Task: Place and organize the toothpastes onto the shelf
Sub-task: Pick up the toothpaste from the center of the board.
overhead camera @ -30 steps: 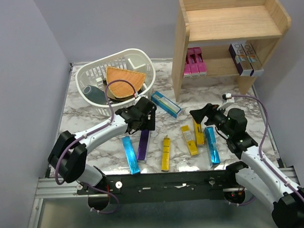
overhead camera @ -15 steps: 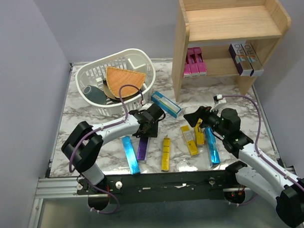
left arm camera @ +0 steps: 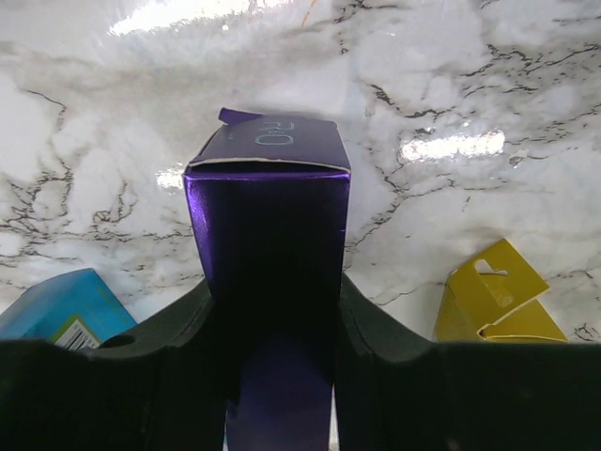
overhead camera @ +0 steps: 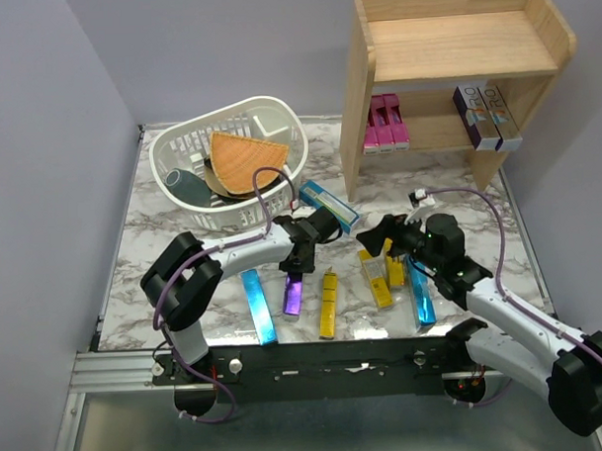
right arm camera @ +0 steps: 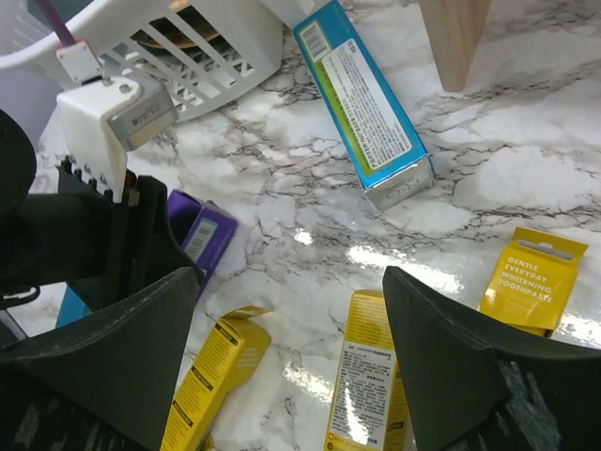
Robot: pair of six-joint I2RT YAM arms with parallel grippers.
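Observation:
My left gripper (overhead camera: 304, 253) (left arm camera: 272, 315) is shut on one end of a purple toothpaste carton (overhead camera: 292, 293) (left arm camera: 268, 211); its other end points toward the table's front edge. My right gripper (overhead camera: 376, 238) (right arm camera: 291, 272) hangs open above the marble, over two yellow cartons (overhead camera: 375, 277) (right arm camera: 369, 376), with nothing between its fingers. A third yellow carton (overhead camera: 327, 302) and blue cartons (overhead camera: 256, 306) (overhead camera: 419, 289) lie near the front. Another blue carton (overhead camera: 329, 206) (right arm camera: 366, 103) lies by the shelf (overhead camera: 454, 82). Its lower tier holds pink cartons (overhead camera: 384, 124) and a purple-silver and a blue-silver one (overhead camera: 485, 115).
A white slotted basket (overhead camera: 180, 151) (right arm camera: 207, 47) with an orange wedge and grey items stands at the back left. The shelf's wooden leg (right arm camera: 455, 38) is close behind my right gripper. The two grippers are near each other mid-table.
The left gripper has swung right and down onto the purple carton and shut on it; the carton has shifted slightly. The right gripper has crept left, still open.

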